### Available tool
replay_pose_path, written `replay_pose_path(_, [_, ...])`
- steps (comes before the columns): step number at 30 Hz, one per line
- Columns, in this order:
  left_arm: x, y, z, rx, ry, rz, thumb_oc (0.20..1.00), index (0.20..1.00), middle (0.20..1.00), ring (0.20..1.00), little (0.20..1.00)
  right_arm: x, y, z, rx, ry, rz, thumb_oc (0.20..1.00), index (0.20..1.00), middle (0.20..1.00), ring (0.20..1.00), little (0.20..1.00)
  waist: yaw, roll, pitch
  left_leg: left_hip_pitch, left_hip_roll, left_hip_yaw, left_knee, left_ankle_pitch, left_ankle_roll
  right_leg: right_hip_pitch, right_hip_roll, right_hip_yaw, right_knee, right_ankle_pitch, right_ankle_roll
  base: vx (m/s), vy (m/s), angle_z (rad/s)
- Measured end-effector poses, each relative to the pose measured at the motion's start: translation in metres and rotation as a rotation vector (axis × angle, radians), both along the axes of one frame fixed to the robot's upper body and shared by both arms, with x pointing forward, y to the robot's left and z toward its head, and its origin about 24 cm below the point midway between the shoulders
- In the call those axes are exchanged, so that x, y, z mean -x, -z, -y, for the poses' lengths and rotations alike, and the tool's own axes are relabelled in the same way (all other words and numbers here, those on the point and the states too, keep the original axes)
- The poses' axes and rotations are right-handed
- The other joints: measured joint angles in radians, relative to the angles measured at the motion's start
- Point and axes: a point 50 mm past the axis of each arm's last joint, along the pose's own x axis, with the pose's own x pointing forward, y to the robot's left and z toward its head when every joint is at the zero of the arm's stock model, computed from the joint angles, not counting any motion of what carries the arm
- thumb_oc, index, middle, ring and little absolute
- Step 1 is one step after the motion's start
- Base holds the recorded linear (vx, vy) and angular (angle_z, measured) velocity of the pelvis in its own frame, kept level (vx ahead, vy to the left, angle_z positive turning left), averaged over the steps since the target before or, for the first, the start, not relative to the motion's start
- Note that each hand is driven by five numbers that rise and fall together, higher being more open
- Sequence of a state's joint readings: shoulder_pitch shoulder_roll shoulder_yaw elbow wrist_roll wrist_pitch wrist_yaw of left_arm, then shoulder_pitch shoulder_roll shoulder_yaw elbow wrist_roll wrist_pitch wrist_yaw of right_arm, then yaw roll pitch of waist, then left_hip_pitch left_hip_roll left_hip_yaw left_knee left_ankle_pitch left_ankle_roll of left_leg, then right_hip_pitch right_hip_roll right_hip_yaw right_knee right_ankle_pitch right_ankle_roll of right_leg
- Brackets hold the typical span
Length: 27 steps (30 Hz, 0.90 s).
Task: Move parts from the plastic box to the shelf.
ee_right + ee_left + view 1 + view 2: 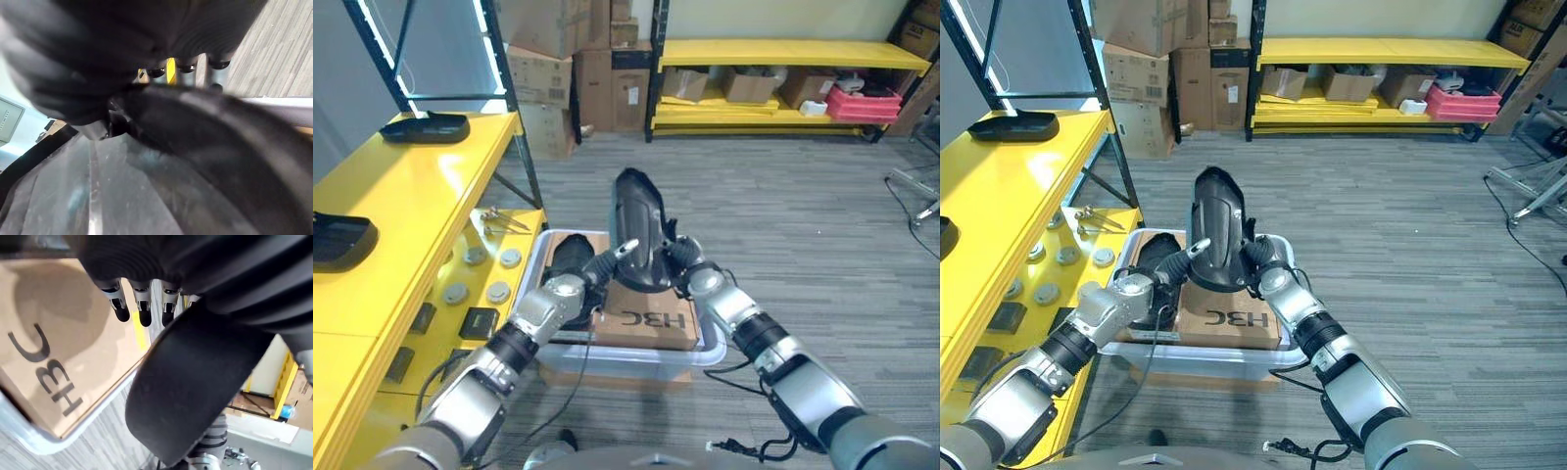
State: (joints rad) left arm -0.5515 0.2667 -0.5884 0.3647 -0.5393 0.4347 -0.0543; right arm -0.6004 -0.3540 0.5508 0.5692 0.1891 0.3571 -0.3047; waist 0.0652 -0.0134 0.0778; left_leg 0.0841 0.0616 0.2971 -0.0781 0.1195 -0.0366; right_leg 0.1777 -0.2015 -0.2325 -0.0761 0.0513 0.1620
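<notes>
A long, curved black part (639, 227) stands upright above the clear plastic box (636, 358), held by my right hand alone. My left hand (560, 297) reaches in from the left, with one finger lying on the part's front face and the part's edge (195, 396) across its palm. My right hand (693, 271) grips the part's right edge, its fingertips (188, 64) curled over the rim. Inside the box lie a brown cardboard carton (649, 315) and another black part (570, 252).
A yellow shelf (416, 196) runs along the left, carrying two black parts (426, 127) (337, 240). Its lower board (475, 284) holds round discs and small dark pieces. Stacked cardboard boxes (570, 59) and a yellow rack (783, 54) stand at the back. Grey floor lies to the right.
</notes>
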Motion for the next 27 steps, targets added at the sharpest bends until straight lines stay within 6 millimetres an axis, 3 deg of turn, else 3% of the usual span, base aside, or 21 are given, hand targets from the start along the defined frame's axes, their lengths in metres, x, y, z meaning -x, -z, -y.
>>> replay_pose_path(1, [-0.002, -0.002, -0.001, -0.031, 0.024, 0.018, 0.200, 0.200, 0.200, 0.200, 0.200, 0.000, 0.000, 0.001, 0.002, 0.001, -0.001, 0.200, 0.200, 0.200, 0.200, 0.200, 0.002, 0.000, 0.000, 0.000, 0.000, 0.000, 0.000, 0.000, 0.000, 0.000, -0.001, 0.000, 0.000, 0.000, 0.000, 0.00, 0.000, 0.00])
replay_pose_path(10, [-0.006, -0.006, -0.016, -0.150, 0.051, 0.076, 0.200, 0.200, 0.200, 0.200, 0.200, -0.001, -0.004, 0.002, -0.004, -0.018, 0.042, 0.200, 0.200, 0.200, 0.200, 0.200, -0.006, 0.001, -0.001, 0.001, -0.001, 0.000, 0.000, 0.000, 0.000, 0.001, -0.001, 0.000, 0.000, 0.000, 0.000, 0.00, 0.000, 0.00])
replay_pose_path(22, [-0.004, -0.005, -0.009, -0.136, -0.034, 0.060, 0.200, 0.200, 0.200, 0.200, 0.200, 0.000, -0.002, 0.000, -0.066, 0.022, 0.028, 0.200, 0.200, 0.200, 0.200, 0.200, 0.012, 0.001, -0.001, 0.002, -0.001, -0.001, 0.000, 0.000, 0.000, 0.002, -0.001, -0.001, 0.001, 0.000, 0.000, 0.00, 0.000, 0.00])
replay_pose_path(23, [-0.003, -0.005, -0.009, -0.132, -0.043, 0.061, 0.200, 0.200, 0.200, 0.200, 0.200, 0.000, -0.002, -0.001, -0.074, 0.029, 0.029, 0.407, 0.407, 0.407, 0.407, 0.407, 0.014, 0.001, -0.001, 0.002, -0.001, -0.002, 0.000, 0.000, 0.000, 0.003, -0.001, -0.002, 0.001, 0.000, 0.000, 0.00, 0.000, 0.00])
replay_pose_path(24, [-0.002, -0.004, -0.009, -0.129, -0.060, 0.062, 0.200, 0.200, 0.200, 0.200, 0.200, 0.000, -0.003, -0.002, -0.110, 0.044, 0.026, 1.000, 1.000, 1.000, 1.000, 1.000, 0.017, 0.001, -0.001, 0.002, -0.001, -0.002, 0.000, 0.000, 0.000, 0.003, -0.001, -0.002, 0.001, 0.000, 0.000, 0.00, 0.000, 0.00])
replay_pose_path(27, [0.001, 0.002, -0.012, -0.072, -0.127, 0.047, 0.200, 0.200, 0.200, 0.200, 0.200, -0.002, -0.007, -0.007, -0.260, 0.123, 0.024, 1.000, 1.000, 1.000, 1.000, 1.000, 0.019, 0.001, -0.001, 0.003, -0.001, -0.005, 0.000, 0.001, 0.000, 0.006, -0.001, -0.005, -0.001, 0.000, 0.000, 0.00, 0.000, 0.00])
